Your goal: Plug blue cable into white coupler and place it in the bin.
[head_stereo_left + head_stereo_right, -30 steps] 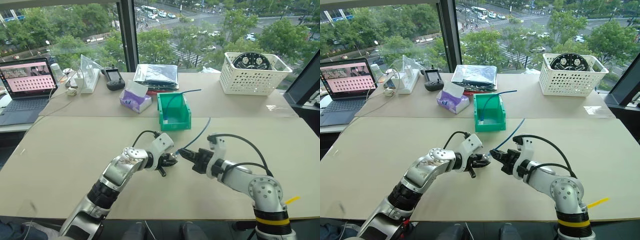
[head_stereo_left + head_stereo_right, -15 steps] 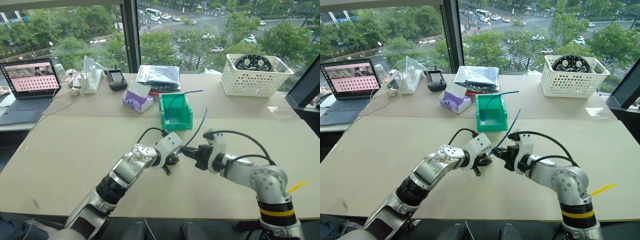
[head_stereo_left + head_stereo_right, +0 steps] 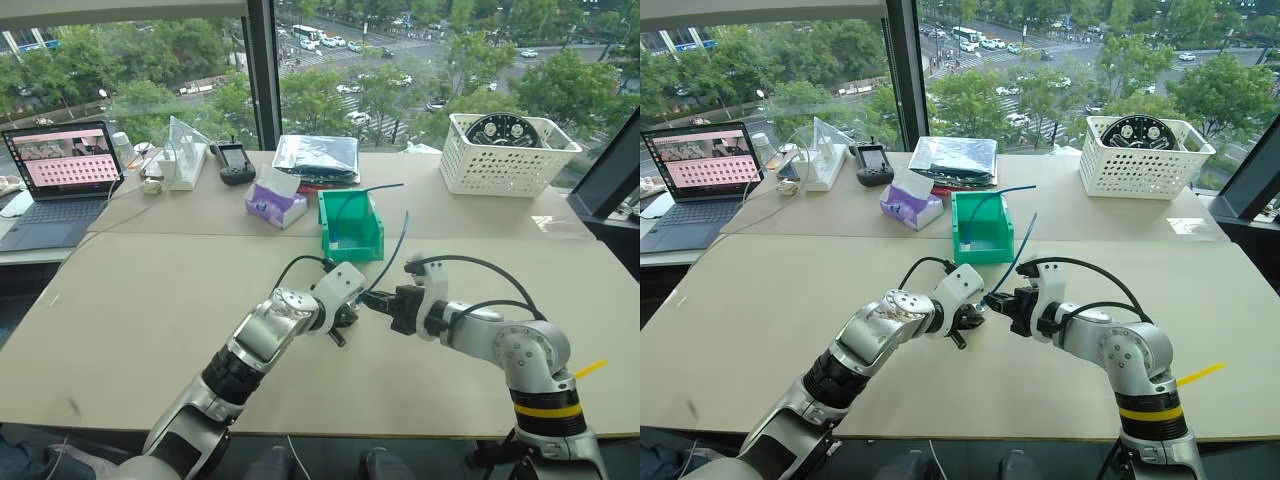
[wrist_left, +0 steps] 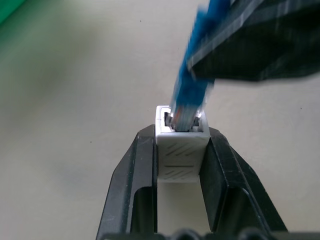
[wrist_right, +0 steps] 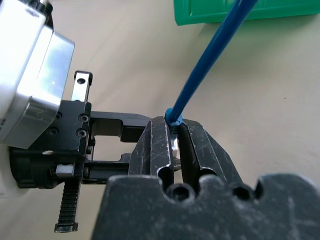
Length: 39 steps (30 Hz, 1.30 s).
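Coupler first: white coupler (image 4: 181, 150) clamped between the two black fingers (image 4: 131, 185) of the left gripper (image 4: 181, 165), open socket facing away from the wrist. Pinched from both sides, snug, no gap showing.

Blue cable (image 5: 212, 57) pinched right behind its plug by the right gripper (image 5: 172, 137), fingers squeezed down tight on it. Pale-blue plug (image 4: 186, 112) sitting right at the mouth of the coupler's socket, tip just inside the rim, coming in at a slight tilt. Can't tell if fully seated or merely started. A bit blurry there too.

From the head view: both grippers meeting nose to nose above the middle of the tan table (image 3: 130, 300), left gripper (image 3: 345, 318) touching or almost touching the right gripper (image 3: 378, 302), held up off the tabletop. Rest of the cable arcing up and away from the right gripper toward the green bin (image 3: 350, 226), free end in the air just beside the bin's near right corner.

Bin just beyond the grippers, sloping front facing them, second blue cord (image 3: 352, 194) draped in it and poking out over the back edge.

Further back: purple tissue pack (image 3: 273, 204) beside the bin, white lattice basket (image 3: 510, 155) far right, laptop (image 3: 62, 165) far left, silver bag (image 3: 317, 155) behind the bin.
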Each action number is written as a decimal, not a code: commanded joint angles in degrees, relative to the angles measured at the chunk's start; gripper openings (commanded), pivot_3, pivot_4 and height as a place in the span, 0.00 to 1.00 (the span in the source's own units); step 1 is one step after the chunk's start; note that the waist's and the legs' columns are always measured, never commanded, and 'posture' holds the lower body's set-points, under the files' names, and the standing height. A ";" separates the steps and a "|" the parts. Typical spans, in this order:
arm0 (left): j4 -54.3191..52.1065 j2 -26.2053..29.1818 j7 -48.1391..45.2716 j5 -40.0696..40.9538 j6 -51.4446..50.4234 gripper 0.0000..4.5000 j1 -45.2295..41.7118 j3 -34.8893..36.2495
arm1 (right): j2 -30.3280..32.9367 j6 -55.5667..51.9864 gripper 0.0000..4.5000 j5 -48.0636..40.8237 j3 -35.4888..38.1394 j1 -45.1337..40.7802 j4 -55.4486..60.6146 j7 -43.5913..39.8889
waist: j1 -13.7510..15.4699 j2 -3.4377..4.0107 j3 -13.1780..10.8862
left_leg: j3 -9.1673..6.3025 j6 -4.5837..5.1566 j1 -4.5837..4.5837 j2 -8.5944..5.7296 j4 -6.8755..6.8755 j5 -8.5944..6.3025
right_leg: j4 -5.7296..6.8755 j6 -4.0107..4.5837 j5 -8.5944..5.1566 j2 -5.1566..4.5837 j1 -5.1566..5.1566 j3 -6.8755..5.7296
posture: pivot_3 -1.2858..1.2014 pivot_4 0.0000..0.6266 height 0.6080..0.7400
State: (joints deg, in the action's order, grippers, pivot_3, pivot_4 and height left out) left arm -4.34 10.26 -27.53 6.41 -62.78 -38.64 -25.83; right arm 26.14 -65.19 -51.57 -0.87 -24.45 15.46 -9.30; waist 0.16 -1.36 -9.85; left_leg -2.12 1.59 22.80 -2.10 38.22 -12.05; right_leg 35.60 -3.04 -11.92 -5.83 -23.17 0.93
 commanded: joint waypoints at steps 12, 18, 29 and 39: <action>-1.53 -1.91 4.83 -0.98 0.83 0.15 -1.47 4.86 | -0.62 -3.51 0.00 8.58 -10.31 3.76 -2.88 -12.21 | 0.08 -0.01 0.21 | -0.09 0.00 0.05 0.01 -0.01 0.00 | -0.30 -0.10 0.06 0.01 0.06 -0.06 | 0.52 0.24 1.00; -1.96 -1.75 5.44 -1.15 0.77 0.15 -0.98 5.25 | -0.53 -3.10 0.00 10.95 -10.44 5.85 -6.33 -16.39 | -0.04 0.00 0.55 | -0.10 -0.01 0.04 0.01 -0.10 -0.01 | -0.47 -0.12 0.07 0.01 0.10 -0.09 | 0.52 0.24 1.00; -1.47 -2.44 6.47 -1.31 1.40 0.15 -0.58 5.59 | 2.38 -4.26 0.00 12.84 -14.40 5.64 -9.26 -24.02 | 0.44 0.04 0.72 | -0.17 -0.02 0.03 -0.04 -0.18 -0.02 | -0.59 -0.14 0.06 -0.03 0.17 -0.14 | 0.52 0.24 1.00; -0.80 -3.20 6.90 -1.41 2.04 0.15 -0.30 5.66 | 5.90 -0.74 0.00 19.50 -20.33 5.02 -9.93 -29.48 | 0.61 0.00 1.04 | -0.34 -0.03 -0.01 -0.25 -0.29 -0.07 | -0.71 -0.37 -0.10 -0.28 0.39 -0.29 | 0.52 0.24 1.00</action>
State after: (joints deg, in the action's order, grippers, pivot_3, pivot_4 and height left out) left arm -4.03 7.25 -24.43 7.03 -64.08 -36.84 -24.58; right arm 31.60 -58.91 -33.23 -6.56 -26.07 10.70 -34.02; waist 0.76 -1.35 -8.82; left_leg -2.49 1.55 22.78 -2.35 37.94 -12.13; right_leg 34.88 -3.42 -12.04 -6.12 -22.75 0.62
